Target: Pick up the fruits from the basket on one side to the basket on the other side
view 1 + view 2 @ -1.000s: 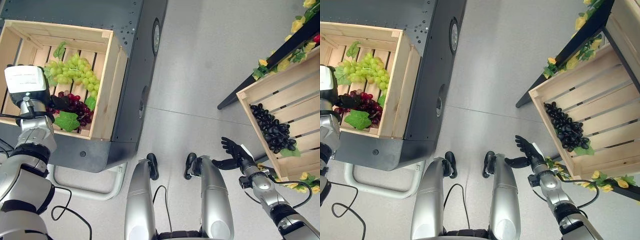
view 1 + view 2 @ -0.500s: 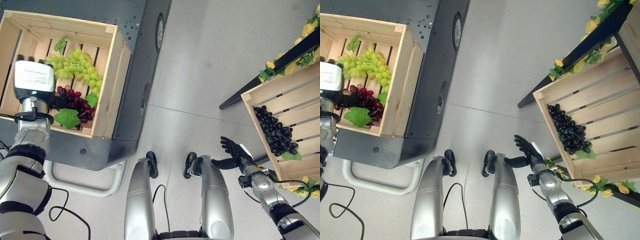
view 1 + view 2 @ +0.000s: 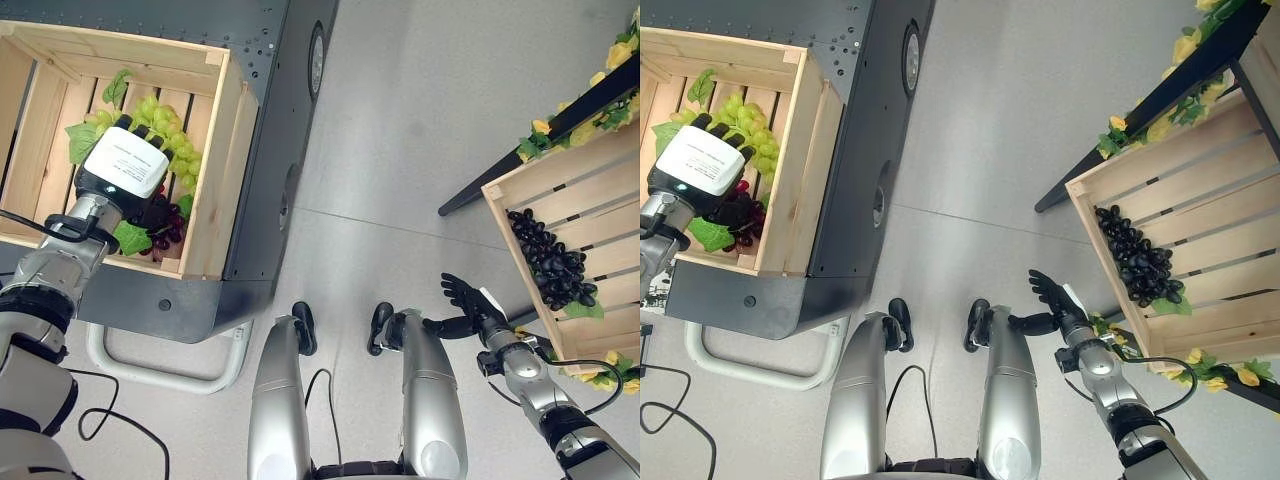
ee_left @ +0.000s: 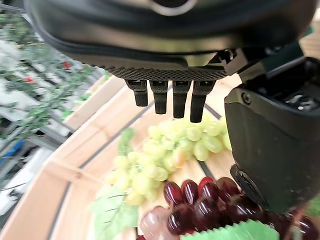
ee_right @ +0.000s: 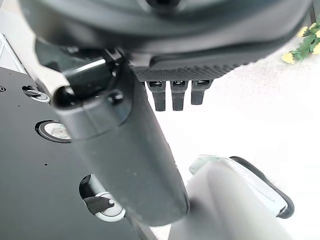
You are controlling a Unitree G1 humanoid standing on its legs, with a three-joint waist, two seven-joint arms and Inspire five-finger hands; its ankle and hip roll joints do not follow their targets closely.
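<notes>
Wooden slatted crate (image 3: 228,150) on my left side holds the green grape bunch (image 3: 165,125) and the dark red grape bunch (image 4: 210,207), lying touching near its front right corner. My left hand (image 3: 122,172) hovers over them, fingers (image 4: 173,97) straight and apart, gripping nothing. I should lower squarely onto one bunch and curl round its bulk, not a leaf. My right hand (image 3: 468,305) hangs spread and idle beside the other wooden crate (image 3: 500,215), black grapes (image 3: 550,262) inside.
</notes>
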